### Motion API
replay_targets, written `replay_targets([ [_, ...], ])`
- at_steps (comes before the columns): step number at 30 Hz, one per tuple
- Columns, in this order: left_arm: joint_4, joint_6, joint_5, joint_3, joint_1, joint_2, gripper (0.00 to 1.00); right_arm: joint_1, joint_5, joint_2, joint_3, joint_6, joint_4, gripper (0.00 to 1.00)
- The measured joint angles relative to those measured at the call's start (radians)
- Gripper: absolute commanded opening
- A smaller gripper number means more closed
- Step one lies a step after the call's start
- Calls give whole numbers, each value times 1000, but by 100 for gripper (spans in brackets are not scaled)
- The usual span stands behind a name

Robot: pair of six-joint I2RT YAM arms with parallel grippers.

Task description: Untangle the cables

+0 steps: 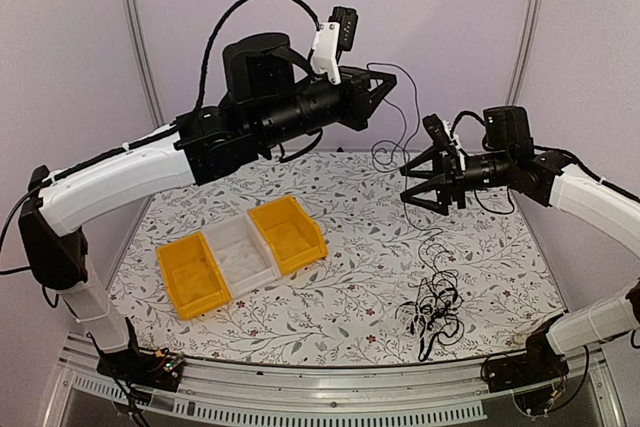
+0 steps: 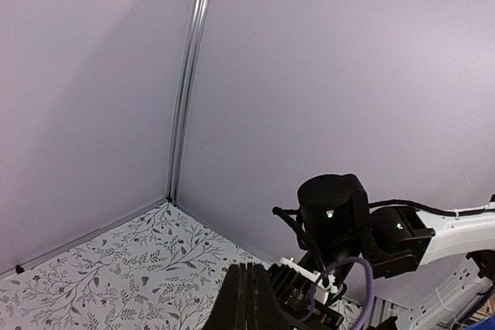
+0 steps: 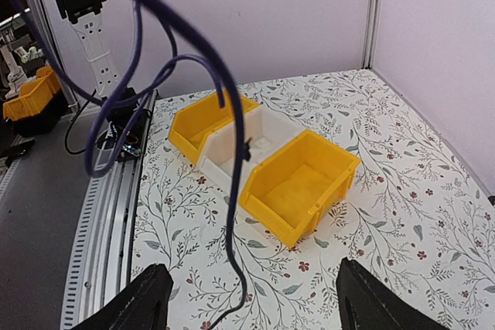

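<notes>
A tangle of thin black cables [image 1: 435, 305] lies on the flowered table at the front right. One black cable [image 1: 410, 107] rises from it and hangs from my left gripper [image 1: 388, 82], which is raised high over the back of the table. In the left wrist view the left gripper [image 2: 247, 297] has its jaws pressed together, and the cable shows as a purple loop just right of them. My right gripper [image 1: 408, 185] is open in mid-air right of centre, beside the hanging cable. In the right wrist view this gripper [image 3: 259, 307] is wide open, and a thin dark cable [image 3: 233, 222] hangs between its fingers.
Three bins stand in a row at the left of the table: a yellow bin [image 1: 192, 275], a clear bin [image 1: 240, 255] and a yellow bin [image 1: 290, 234]. They also show in the right wrist view [image 3: 302, 183]. The thick purple loops near the right wrist camera are the hanging cable.
</notes>
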Motion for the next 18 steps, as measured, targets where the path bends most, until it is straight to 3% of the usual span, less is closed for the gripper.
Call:
replay_targets([
  [2,-13,-4,-3,0,0,0,0,0,-2,11,-16,18,21,77],
  [7,-84,2,-18,52,0,0,0,0,-13,46,-36,-5,9,54],
  [10,-128,27,-43,126,0,-5,0,0,-2,60,-73,-32,-5,18],
  [12,-143,48,-68,151,0,-23,0,-2,10,64,-100,-41,-17,2],
  [18,-266,150,-161,225,-3,-106,0,-29,-1,70,-130,-29,18,0],
])
